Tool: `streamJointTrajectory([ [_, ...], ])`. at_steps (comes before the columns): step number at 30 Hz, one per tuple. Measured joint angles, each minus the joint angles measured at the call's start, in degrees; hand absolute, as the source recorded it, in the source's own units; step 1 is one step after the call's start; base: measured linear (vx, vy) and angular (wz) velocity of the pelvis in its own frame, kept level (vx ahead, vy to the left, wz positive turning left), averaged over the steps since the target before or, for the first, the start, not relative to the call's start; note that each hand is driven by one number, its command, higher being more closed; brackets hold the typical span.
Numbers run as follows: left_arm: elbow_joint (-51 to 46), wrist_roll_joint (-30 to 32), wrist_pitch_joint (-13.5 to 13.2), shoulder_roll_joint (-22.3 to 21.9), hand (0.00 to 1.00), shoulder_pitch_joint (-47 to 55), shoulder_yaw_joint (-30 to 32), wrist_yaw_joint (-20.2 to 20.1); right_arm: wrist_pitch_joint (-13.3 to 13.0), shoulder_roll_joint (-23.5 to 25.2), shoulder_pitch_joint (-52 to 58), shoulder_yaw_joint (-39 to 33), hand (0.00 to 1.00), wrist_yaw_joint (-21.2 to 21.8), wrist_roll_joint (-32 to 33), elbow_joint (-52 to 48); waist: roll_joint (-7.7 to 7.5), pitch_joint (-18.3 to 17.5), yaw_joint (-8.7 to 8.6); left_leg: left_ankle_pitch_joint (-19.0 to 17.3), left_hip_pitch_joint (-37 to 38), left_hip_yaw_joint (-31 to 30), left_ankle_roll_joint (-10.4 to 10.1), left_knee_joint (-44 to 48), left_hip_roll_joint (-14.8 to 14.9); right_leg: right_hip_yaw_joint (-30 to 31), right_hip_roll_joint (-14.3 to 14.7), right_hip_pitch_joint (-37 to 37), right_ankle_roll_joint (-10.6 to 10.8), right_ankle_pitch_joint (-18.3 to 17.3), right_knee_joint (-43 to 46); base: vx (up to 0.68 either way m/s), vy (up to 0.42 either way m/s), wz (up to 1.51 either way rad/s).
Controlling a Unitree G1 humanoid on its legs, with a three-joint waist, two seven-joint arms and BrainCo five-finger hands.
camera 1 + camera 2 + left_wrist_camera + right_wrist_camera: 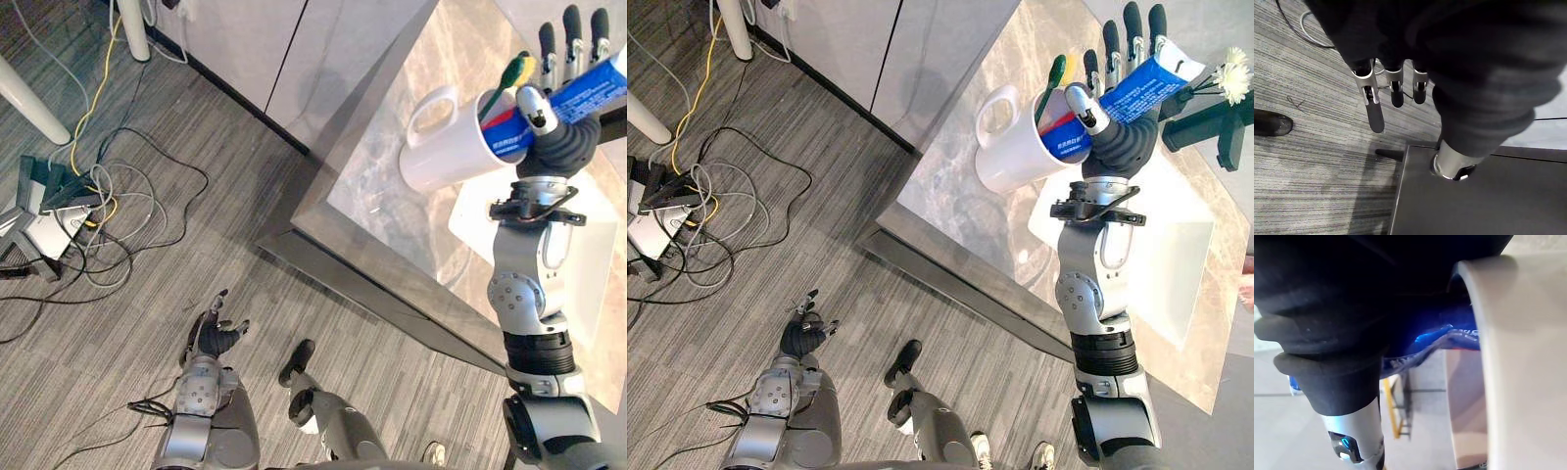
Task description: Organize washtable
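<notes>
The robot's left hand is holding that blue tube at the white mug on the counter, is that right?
Not quite: it is the right hand that is open at the blue tube in the white mug on the counter, as the right eye view shows. The left hand hangs low above the floor.

White print runs along the blue tube (1141, 88) (too small to read).
</notes>
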Motion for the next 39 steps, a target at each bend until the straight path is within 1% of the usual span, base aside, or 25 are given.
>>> streamJointTrajectory([
  [5,0.09,-0.05,0.05,0.01,0.00,-0.01,0.00,0.02,1.12,0.00,0.21,-0.08,0.00,-0.01,-0.01,-0.01,0.00,0.00,-0.05,-0.01,1.16,1.31,0.01,-0.01,-0.01,0.92,-0.11,0.24,-0.78,0.60,0.11,0.00,0.006,-0.11],
  [7,0.10,-0.06,0.05,0.04,0.00,-0.11,0.00,0.01,1.20,0.00,0.57,-0.70,0.00,0.00,-0.03,-0.11,0.00,0.00,-0.12,-0.02,1.43,1.71,0.02,-0.01,-0.06,1.09,-0.18,0.28,-0.88,0.68,0.13,-0.02,0.023,-0.11],
  [9,0.86,-0.27,0.09,0.21,0.00,-0.10,0.01,0.01,1.64,0.00,1.35,-2.75,0.00,0.01,-0.02,-0.15,0.00,0.00,-0.13,-0.02,1.97,2.13,0.02,-0.01,-0.04,1.72,-0.17,0.53,-0.91,0.70,0.12,-0.02,0.017,-0.10],
  [13,1.46,-0.59,0.53,0.21,0.00,-0.10,-0.05,-0.13,1.72,-0.08,2.05,-6.33,0.00,0.01,0.00,-0.37,0.05,-0.05,-0.17,-0.13,3.34,3.28,0.09,-0.06,-0.04,2.66,-0.21,1.14,-0.91,0.70,0.07,-0.02,0.014,-0.15],
  [15,2.21,-0.60,0.53,0.21,0.00,-0.20,-0.20,-0.19,1.72,-0.44,2.11,-8.36,0.00,-0.01,0.00,-0.86,0.44,-0.25,-0.30,-0.15,3.54,3.73,0.12,-0.11,-0.06,2.93,-0.22,1.13,-0.91,0.70,-0.06,-0.04,0.011,-0.12],
  [17,3.96,-1.25,0.63,0.19,0.00,-0.14,-0.73,-0.65,1.72,-1.75,2.11,-9.50,0.00,-0.09,0.00,-0.98,1.29,-1.13,-0.30,-0.12,3.68,4.29,0.12,-0.16,-0.07,3.53,-0.20,1.11,-0.91,0.69,-0.39,-0.02,0.009,-0.11],
  [19,5.65,-1.71,0.67,0.08,0.00,0.03,-1.23,-1.24,1.71,-3.16,2.10,-10.25,0.00,-0.14,0.00,-0.96,2.43,-2.98,-0.31,-0.08,3.72,4.86,0.12,-0.04,-0.12,3.86,-0.19,1.11,-0.91,0.69,-0.94,0.01,0.006,-0.11],
  [22,7.06,-1.71,0.70,-0.01,0.00,0.03,-2.83,-1.25,1.43,-4.09,2.54,-13.06,0.00,-0.62,0.01,-0.53,5.20,-7.48,-0.90,-0.12,3.74,5.25,0.08,0.02,-0.23,4.29,-0.11,1.53,-0.91,0.69,-2.09,0.04,0.007,-0.04],
  [23,7.06,-1.71,0.67,-0.01,0.00,-0.05,-2.98,-1.25,1.38,-4.15,2.53,-13.65,0.00,-0.91,0.01,-0.52,5.62,-7.88,-1.00,-0.12,3.90,5.33,0.08,0.02,-0.24,4.43,-0.11,1.72,-0.91,0.69,-2.24,0.02,-0.001,-0.04],
  [25,8.71,-1.68,0.60,-0.01,0.00,-0.07,-3.28,-1.21,0.30,-4.21,3.71,-15.76,0.00,-2.17,-0.01,-0.38,6.95,-9.82,-1.58,-0.17,4.77,6.05,0.02,0.05,-0.27,5.53,-0.11,2.39,-0.92,0.68,-2.86,0.00,-0.002,-0.13],
  [26,9.54,-1.68,0.60,-0.02,0.00,-0.11,-3.33,-1.20,-0.08,-4.20,4.30,-16.50,0.00,-2.59,-0.04,-0.28,7.26,-10.19,-1.59,-0.19,5.16,6.33,0.01,0.05,-0.27,5.70,-0.11,2.62,-0.94,0.67,-2.89,-0.01,0.000,-0.16],
  [27,11.58,-1.66,0.61,-0.13,0.00,-0.19,-3.50,-1.18,-0.59,-4.19,6.09,-18.81,0.00,-3.24,-0.14,-0.08,8.07,-10.89,-1.78,-0.30,5.96,6.47,0.01,0.02,-0.30,5.75,-0.15,3.38,-0.95,0.64,-3.06,-0.02,0.000,-0.09],
  [28,12.61,-1.63,0.61,-0.19,0.00,-0.18,-3.67,-1.15,-0.80,-4.18,7.35,-20.38,0.00,-3.85,-0.18,-0.08,8.45,-11.45,-1.77,-0.39,6.22,6.57,0.01,0.03,-0.31,5.77,-0.15,3.64,-0.98,0.60,-3.13,-0.03,0.005,-0.07],
  [29,14.74,-1.52,0.62,-0.18,0.00,-0.13,-4.01,-1.08,-1.18,-4.08,9.94,-23.27,0.00,-5.50,-0.99,0.03,9.05,-12.63,-1.76,-0.45,6.82,6.92,-0.01,-0.05,-0.46,5.77,-0.29,4.10,-1.58,0.05,-3.14,-0.02,0.005,-0.09],
  [30,16.73,-1.41,0.64,-0.13,0.00,-0.10,-4.01,-1.00,-1.75,-3.35,12.34,-26.12,0.00,-7.06,-2.76,0.28,9.19,-13.54,-1.82,-0.62,7.70,7.47,-0.07,-0.12,-0.87,5.74,-0.71,4.70,-1.72,-1.42,-3.12,-0.02,0.001,-0.11],
  [31,18.01,-1.08,0.66,-0.20,0.00,-0.14,-4.01,-0.94,-1.83,-2.77,13.84,-27.66,0.00,-8.28,-4.75,0.31,9.36,-14.20,-1.86,-0.83,8.00,7.75,-0.06,-0.13,-1.00,5.73,-0.92,4.87,-1.57,-2.04,-3.15,-0.02,-0.015,-0.08],
  [32,20.25,-0.04,0.67,-0.54,0.00,0.04,-4.27,-0.65,-1.35,-1.70,16.92,-30.24,0.00,-11.50,-11.30,0.71,10.62,-15.50,-2.05,-0.85,8.47,7.73,-0.07,-0.18,-0.88,5.63,-0.82,5.20,-1.60,-2.31,-2.87,-0.02,-0.020,-0.06],
  [33,21.97,0.76,0.65,-0.74,0.00,0.13,-4.61,-0.19,-0.92,-0.75,20.23,-32.85,0.00,-13.65,-15.53,1.93,11.74,-16.77,-2.31,-0.83,9.07,7.91,-0.05,-0.56,-0.88,5.68,-0.93,5.39,-1.46,-3.09,-2.50,-0.02,-0.018,-0.03],
  [34,22.77,1.07,0.61,-1.18,0.00,0.39,-4.62,0.22,-0.13,-0.22,21.71,-34.32,0.00,-14.94,-18.56,2.77,12.32,-17.38,-2.63,-0.82,9.31,7.93,-0.04,-0.83,-0.91,5.65,-0.98,5.54,-1.40,-3.31,-2.46,0.00,0.000,0.00],
  [35,23.85,1.94,0.51,-1.51,0.00,1.00,-4.49,0.56,1.29,0.53,23.75,-36.47,0.00,-16.94,-23.05,4.39,13.19,-17.99,-3.23,-0.82,9.76,7.91,-0.04,-1.14,-0.98,5.54,-1.07,5.94,-1.29,-3.51,-2.47,0.00,0.000,0.00],
  [36,25.26,2.99,0.39,-1.68,0.00,1.29,-4.42,1.25,3.06,1.69,26.28,-39.47,0.00,-19.17,-27.31,7.02,14.09,-18.76,-3.41,-0.85,10.16,7.98,-0.04,-1.47,-0.98,5.56,-1.09,6.17,-1.23,-3.57,-2.47,0.00,0.000,0.00],
  [37,27.33,3.65,0.00,-2.35,0.00,1.30,-4.33,1.57,5.38,3.60,29.01,-42.98,0.00,-21.76,-31.59,10.49,14.80,-19.49,-3.54,-0.80,10.85,8.16,-0.20,-2.42,-0.96,5.64,-1.09,6.31,-1.21,-3.61,-2.47,0.00,-0.005,-0.06],
  [39,29.27,4.11,-0.16,-2.68,0.00,1.30,-3.99,1.65,7.23,5.88,31.23,-45.23,0.00,-23.58,-34.37,13.65,15.34,-19.75,-3.66,-0.59,11.76,8.33,-0.37,-3.06,-0.87,5.66,-1.05,6.70,-1.21,-3.67,-2.46,0.00,-0.004,-0.03],
])
